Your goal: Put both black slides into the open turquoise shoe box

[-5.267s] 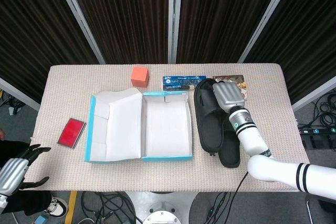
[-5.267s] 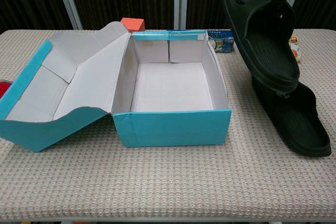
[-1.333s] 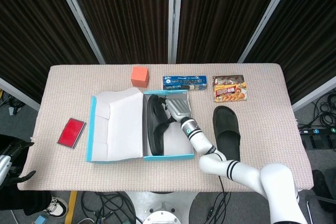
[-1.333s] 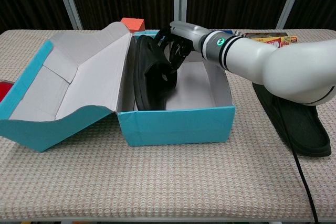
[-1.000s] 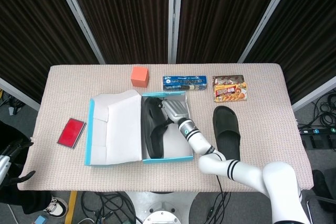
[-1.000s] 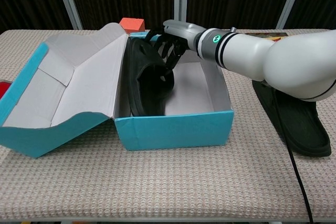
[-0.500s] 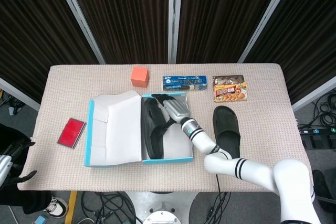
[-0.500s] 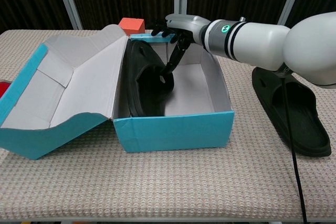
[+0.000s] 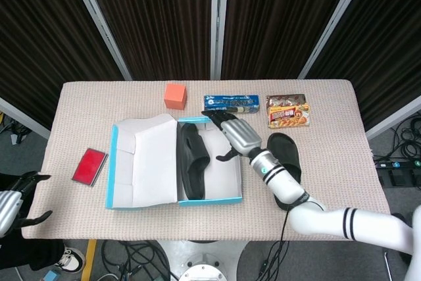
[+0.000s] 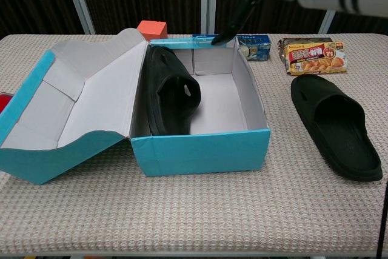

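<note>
The left hand (image 9: 14, 203) is idling off the desk's left edge, fingers apart. One black rubber slide (image 10: 171, 92) is leaning on edge inside the open turquoise cardboard shoe box (image 10: 200, 148); crooked, it could crowd its mate. The right hand (image 9: 238, 135) is hovering empty, fingers spread, over the box's back-right side.

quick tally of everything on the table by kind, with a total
black slides: 2, one in the box, one on the table
turquoise shoe box: 1
orange cube: 1
blue packet: 1
snack packet: 1
red flat item: 1
total: 7

Bright, even overhead light — soft shadows, sharp focus, no glare.
</note>
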{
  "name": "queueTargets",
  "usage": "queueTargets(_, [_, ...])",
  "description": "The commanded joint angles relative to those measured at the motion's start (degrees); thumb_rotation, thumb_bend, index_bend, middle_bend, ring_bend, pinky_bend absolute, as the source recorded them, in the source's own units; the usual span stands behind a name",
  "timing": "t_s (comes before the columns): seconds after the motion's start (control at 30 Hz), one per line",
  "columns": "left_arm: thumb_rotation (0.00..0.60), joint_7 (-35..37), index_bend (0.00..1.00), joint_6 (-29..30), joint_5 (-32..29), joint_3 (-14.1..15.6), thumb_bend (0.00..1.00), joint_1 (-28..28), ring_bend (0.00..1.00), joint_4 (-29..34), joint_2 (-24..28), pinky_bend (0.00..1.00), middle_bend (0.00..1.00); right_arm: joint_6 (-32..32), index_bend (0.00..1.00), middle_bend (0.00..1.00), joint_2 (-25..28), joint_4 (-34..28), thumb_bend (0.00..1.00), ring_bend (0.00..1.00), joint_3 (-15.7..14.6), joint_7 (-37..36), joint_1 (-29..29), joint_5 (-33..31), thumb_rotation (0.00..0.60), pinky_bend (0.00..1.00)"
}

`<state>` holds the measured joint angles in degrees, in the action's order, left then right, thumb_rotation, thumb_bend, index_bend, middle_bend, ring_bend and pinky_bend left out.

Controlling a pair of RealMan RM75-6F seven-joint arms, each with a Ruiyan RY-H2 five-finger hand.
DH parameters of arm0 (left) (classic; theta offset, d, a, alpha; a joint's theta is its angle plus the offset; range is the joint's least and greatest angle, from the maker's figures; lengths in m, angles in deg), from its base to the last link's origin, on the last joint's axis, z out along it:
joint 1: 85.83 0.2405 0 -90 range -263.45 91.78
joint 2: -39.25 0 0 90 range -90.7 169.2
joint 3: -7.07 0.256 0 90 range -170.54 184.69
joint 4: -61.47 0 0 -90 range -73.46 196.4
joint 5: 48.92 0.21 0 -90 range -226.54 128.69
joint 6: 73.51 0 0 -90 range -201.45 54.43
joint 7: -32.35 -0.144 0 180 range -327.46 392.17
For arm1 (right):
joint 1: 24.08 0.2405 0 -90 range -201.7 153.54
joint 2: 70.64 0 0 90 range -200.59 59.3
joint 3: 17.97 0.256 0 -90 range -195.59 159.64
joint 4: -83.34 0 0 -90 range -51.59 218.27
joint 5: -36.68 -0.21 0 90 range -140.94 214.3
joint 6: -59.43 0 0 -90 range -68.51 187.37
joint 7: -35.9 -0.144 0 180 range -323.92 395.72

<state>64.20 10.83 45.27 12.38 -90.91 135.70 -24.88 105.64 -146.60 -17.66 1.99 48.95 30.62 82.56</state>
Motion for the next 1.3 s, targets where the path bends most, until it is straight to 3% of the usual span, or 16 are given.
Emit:
queueTargets(0.03, [0.600,-0.7,0.20,-0.2,0.0,-0.2,0.19,-0.3,0.10,0.9,0.3,0.25,0.21,6.4,0.00,0.08,10.8,-8.0,0.00,0.01,-2.3,9.5,-1.4,-10.1,0.600,0.17])
queueTargets(0.27, [0.600,-1.5,0.20,0.5,0.1,0.0,0.19,0.1,0.10,1.2,0.3,0.25,0.21,7.5,0.00,0.09,15.8,-8.1,0.01,0.01,-7.8,18.9,1.3,-22.7,0.600,0.19])
queueTargets(0.63, [0.600,-1.0,0.20,-0.9,0.5,1.0,0.19,-0.1,0.10,0.4,-0.2,0.25,0.21,7.0,0.00,0.09,10.2,-2.2,0.02,0.03,-16.5,30.9,7.6,-34.1,0.600,0.19])
queueTargets(1.0, [0.600,1.8,0.20,-1.4,0.3,1.6,0.19,0.1,0.10,-1.2,-0.4,0.25,0.21,12.0,0.00,0.09,1.0,1.5,0.03,0.03,-20.4,45.3,15.6,-45.8,0.600,0.19])
queueTargets(1.3, [0.600,2.7,0.20,-1.3,0.6,1.9,0.19,0.2,0.10,-2.0,-0.5,0.25,0.21,11.0,0.00,0.09,-2.4,5.1,0.03,0.03,-20.8,47.6,15.8,-50.3,0.600,0.19])
